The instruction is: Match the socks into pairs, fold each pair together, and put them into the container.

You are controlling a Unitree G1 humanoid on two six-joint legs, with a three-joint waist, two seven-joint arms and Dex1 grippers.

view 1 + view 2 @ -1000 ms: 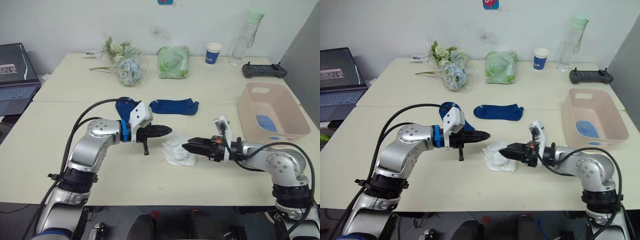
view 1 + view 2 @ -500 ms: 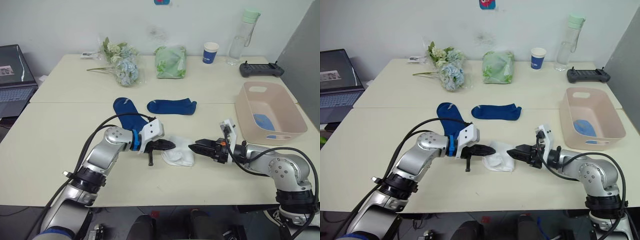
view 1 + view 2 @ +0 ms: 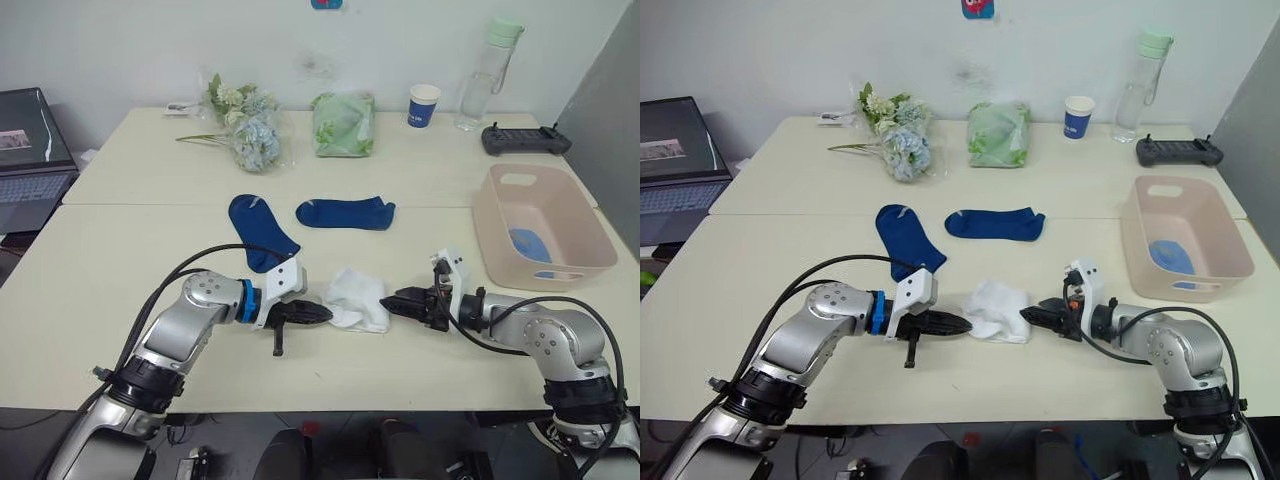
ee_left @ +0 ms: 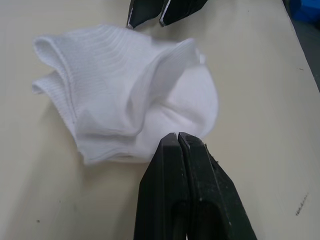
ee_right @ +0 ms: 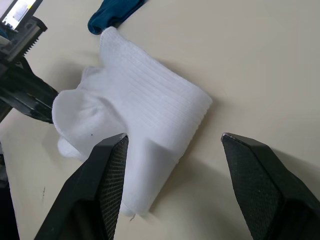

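The bunched white socks (image 3: pixel 356 300) lay on the worktop (image 3: pixel 120 270) between both pincers, the navy socks in plain view behind them. The left pincer (image 4: pixel 177 139) was pressed together at their edge; the right pincer (image 5: pixel 172 142) was spread. The container (image 3: pixel 541 228) held something blue, partly hidden.

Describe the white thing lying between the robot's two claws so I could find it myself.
On the near table, look between the left gripper and right gripper. The crumpled white socks lie there, the only white cloth; the navy socks lie flat farther back.
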